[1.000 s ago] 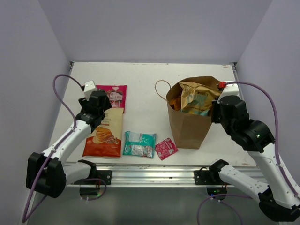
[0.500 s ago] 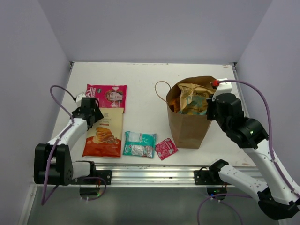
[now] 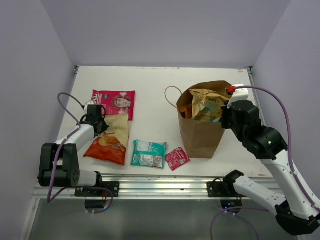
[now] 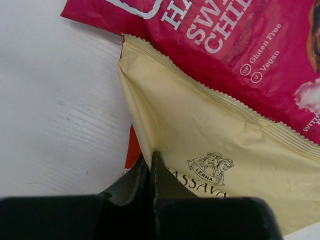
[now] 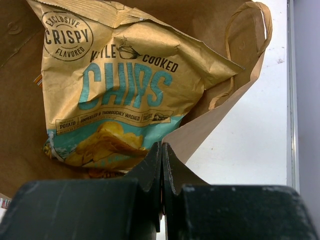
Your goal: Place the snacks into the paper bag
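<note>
Snacks are split between the bag and the white tabletop [image 3: 150, 82]. The paper bag [image 3: 200, 137] stands upright with its mouth open, and a tan kettle-cooked chips packet [image 3: 209, 106] and an orange packet [image 3: 186, 108] stand inside it. Your right gripper [image 3: 224, 119] sits at the bag's right rim. In the right wrist view its jaws are pinched together on the brown paper edge, with the chips packet just behind that edge.

Four packets lie on the table left of the bag. The small pink-red sachet [image 3: 176, 158] is just beside the bag's base, and the teal-green packet [image 3: 148, 153] lies next to it, farther from the bag. The cassava packet [image 3: 111, 141] lies well left of the bag and tilted. Its cream top overlaps the lower edge of the pink-red packet [image 3: 116, 101], which lies flat.

Your left gripper [image 3: 102, 126] is low at the cassava packet's left edge. In the left wrist view its jaws are closed tight on the cream foil.
</note>
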Robot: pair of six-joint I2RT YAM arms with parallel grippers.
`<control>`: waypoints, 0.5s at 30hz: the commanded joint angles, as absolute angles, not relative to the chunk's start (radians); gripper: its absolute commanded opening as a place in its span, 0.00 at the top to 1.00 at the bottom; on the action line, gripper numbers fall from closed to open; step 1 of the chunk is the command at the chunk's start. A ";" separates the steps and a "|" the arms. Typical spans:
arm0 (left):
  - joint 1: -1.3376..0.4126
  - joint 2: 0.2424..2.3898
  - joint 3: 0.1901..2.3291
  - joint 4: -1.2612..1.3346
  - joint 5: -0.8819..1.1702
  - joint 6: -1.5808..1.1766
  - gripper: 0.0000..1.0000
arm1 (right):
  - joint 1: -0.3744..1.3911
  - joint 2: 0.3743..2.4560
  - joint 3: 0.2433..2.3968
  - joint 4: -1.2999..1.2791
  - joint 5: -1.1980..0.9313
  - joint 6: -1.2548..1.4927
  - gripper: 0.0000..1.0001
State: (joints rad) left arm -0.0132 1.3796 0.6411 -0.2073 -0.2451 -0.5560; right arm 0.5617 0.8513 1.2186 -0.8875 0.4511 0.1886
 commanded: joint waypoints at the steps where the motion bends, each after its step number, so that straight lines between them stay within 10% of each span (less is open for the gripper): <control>1: -0.006 1.326 0.650 -0.204 -0.174 -0.532 1.00 | 0.561 0.853 1.219 -0.874 0.425 0.166 1.00; 8: -0.121 1.097 1.000 -0.193 -0.094 -0.508 1.00 | 0.561 0.870 1.239 -0.884 0.423 0.173 1.00; 15: -0.235 1.300 1.468 0.059 0.300 -0.654 1.00 | 0.561 0.873 1.235 -0.888 0.433 0.181 1.00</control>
State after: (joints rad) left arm -0.1909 1.2098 1.3342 -0.1589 0.0406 -0.5518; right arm 0.5617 0.8639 1.2190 -0.8894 0.4522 0.1890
